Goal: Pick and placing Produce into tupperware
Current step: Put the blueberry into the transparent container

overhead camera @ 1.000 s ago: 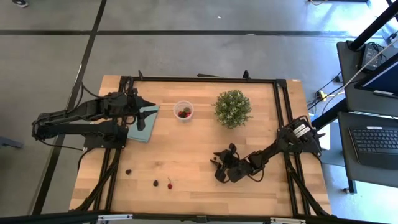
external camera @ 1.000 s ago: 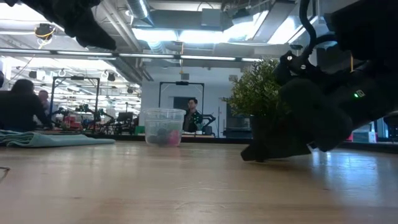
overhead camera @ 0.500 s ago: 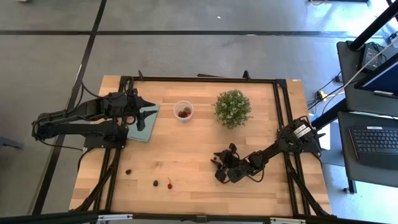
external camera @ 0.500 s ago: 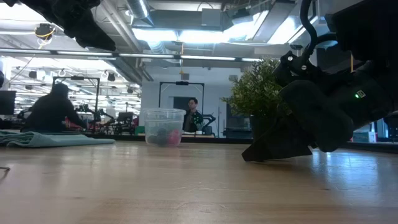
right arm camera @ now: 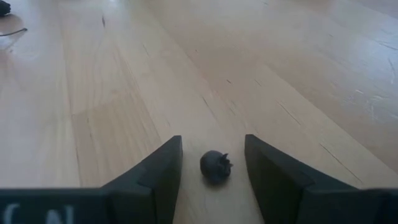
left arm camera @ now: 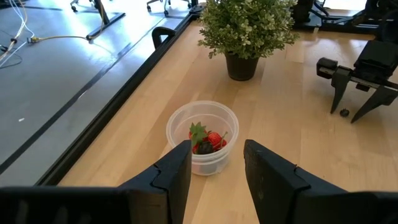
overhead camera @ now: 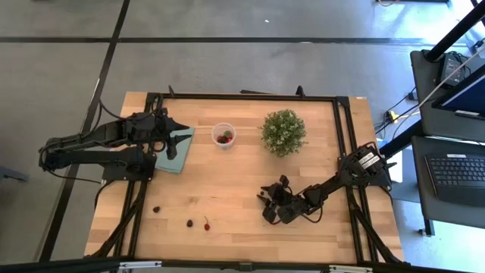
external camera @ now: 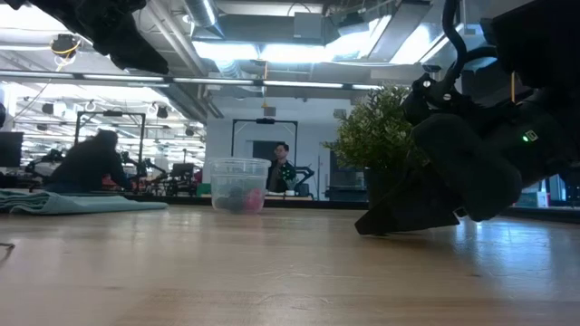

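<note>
- Fingers of my right gripper (right arm camera: 213,163) stand apart on either side of a dark berry (right arm camera: 216,166) lying on the table (overhead camera: 227,189), not closing on it.
- My left gripper (left arm camera: 216,165) hovers over the teal cloth (overhead camera: 180,155), jaws parted and holding nothing.
- Tupperware (overhead camera: 223,135) with red and dark fruit sits at three o'clock from my left gripper, nine o'clock from the plant (overhead camera: 283,131).
- Three loose pieces (overhead camera: 189,223) lie along the table's six o'clock side.
</note>
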Robot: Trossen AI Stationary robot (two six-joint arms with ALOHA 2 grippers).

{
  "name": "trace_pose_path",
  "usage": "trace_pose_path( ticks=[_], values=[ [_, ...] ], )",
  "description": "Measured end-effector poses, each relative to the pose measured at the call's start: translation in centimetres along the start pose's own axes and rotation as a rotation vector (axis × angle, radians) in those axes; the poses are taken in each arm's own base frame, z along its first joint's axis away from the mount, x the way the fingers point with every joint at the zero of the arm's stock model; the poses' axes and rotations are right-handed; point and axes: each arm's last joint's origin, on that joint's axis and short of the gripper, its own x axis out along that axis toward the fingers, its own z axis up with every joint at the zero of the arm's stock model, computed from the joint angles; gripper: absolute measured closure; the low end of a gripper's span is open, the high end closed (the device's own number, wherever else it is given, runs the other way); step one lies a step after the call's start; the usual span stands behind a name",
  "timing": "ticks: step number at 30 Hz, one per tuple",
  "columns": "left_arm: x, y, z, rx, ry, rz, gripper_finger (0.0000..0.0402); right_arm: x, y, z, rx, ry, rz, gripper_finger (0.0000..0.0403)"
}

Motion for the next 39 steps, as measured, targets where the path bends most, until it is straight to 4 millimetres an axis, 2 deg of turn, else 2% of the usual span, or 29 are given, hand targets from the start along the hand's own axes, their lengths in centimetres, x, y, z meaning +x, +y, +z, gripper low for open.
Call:
trace_pose_path(
  ticks=[9, 19, 25, 29, 33, 35, 39],
  values=[
    [0.0, 0.0, 0.0, 0.0, 0.0, 0.0, 0.0262, 0.0, 0.0, 0.0, 0.0, 0.002, -0.002, 0.0235],
    [0.0, 0.0, 0.0, 0.0, 0.0, 0.0, 0.0262, 0.0, -0.2, -0.1, -0.003, -0.001, -0.025, 0.031],
    [0.0, 0.0, 0.0, 0.0, 0.0, 0.0, 0.0262, 0.0, -0.3, -0.1, 0.107, -0.007, -0.039, 0.034],
    [0.0, 0.0, 0.0, 0.0, 0.0, 0.0, 0.0262, -0.2, -0.2, 0.3, 0.201, -0.025, -0.031, 0.0346],
    [0.0, 0.0, 0.0, 0.001, -0.001, 0.0, 0.0262, -0.3, -0.5, 2.3, 0.255, -0.004, 0.02, 0.0348],
    [0.0, 0.0, 0.0, 0.001, 0.0, 0.0, 0.0262, -0.4, -0.8, 4.0, 0.245, 0.011, 0.068, 0.0349],
    [0.0, 0.0, 0.0, 0.001, -0.001, 0.0, 0.0262, -0.2, -1.5, 9.7, 0.198, -0.064, 0.14, 0.035]
  ],
)
